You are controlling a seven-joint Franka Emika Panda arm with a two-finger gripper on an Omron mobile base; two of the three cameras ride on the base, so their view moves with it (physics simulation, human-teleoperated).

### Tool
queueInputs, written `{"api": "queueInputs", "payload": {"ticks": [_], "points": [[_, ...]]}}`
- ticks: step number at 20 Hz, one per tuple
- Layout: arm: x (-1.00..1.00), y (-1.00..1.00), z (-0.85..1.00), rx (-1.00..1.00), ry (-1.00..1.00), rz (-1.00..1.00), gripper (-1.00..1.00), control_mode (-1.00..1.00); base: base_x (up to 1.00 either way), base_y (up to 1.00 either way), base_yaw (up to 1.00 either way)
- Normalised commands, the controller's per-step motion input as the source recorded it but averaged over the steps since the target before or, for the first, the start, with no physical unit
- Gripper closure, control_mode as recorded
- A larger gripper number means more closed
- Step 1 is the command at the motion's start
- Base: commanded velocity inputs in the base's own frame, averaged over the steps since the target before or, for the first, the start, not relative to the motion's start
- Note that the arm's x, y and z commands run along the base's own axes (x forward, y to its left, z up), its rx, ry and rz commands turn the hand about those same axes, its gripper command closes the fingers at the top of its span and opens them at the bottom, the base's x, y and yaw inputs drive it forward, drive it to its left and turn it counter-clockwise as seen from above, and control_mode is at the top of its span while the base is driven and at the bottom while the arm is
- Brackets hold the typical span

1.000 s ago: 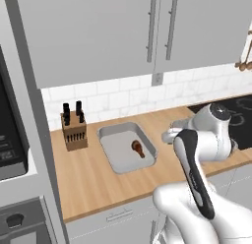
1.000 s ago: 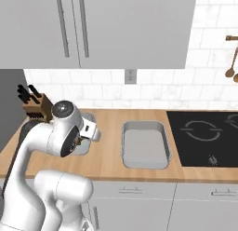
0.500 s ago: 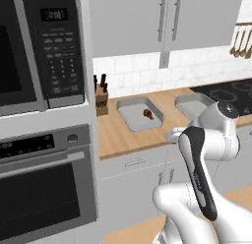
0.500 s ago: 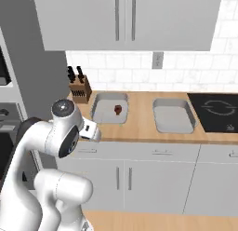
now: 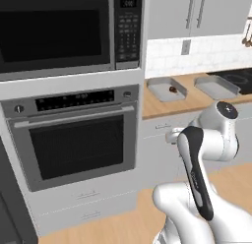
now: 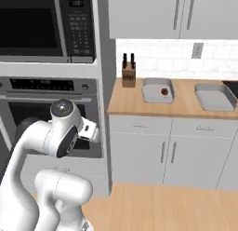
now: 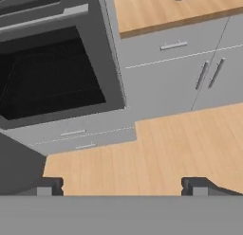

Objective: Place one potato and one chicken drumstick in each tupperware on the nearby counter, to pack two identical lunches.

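Pincer [image 7: 121, 184] fingers apart, empty, over the wood floor. Glossy red-brown chicken drumstick [image 6: 164, 91] lies in left shallow light-grey tupperware [image 6: 149, 93]; second tupperware [image 6: 211, 101] sits beside it on light-brown wooden surface [image 6: 130, 99].

Two tupperware containers [image 6: 157, 90] [image 6: 214, 96] sit on one counter [image 6: 135, 102], one chicken drumstick [image 6: 164, 91] at 3 o'clock in the first, plus one knife block [image 6: 128, 78] holding a few knives.

A knife block [image 6: 128, 76] stands right of the wall oven [image 5: 74, 135] and microwave [image 5: 59, 31].
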Motion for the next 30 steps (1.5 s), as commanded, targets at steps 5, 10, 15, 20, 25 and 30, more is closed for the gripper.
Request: {"api": "queueInputs", "payload": {"ticks": [5,10,15,20,25,30], "points": [[0.0,0.0,0.0,0.0,0.0,0.0,-1.0,1.0,-0.97,1.0,0.08],[0.0,0.0,0.0,0.0,0.0,0.0,-1.0,1.0,-0.99,1.0,0.05],[0.0,0.0,0.0,0.0,0.0,0.0,-1.0,1.0,-0.77,1.0,0.02],[0.0,0.0,0.0,0.0,0.0,0.0,-1.0,1.0,-0.2,1.0,0.0],[0.0,0.0,0.0,0.0,0.0,0.0,-1.0,1.0,0.0,1.0,0.0],[0.0,0.0,0.0,0.0,0.0,0.0,-1.0,1.0,0.27,0.93,0.0]]}}
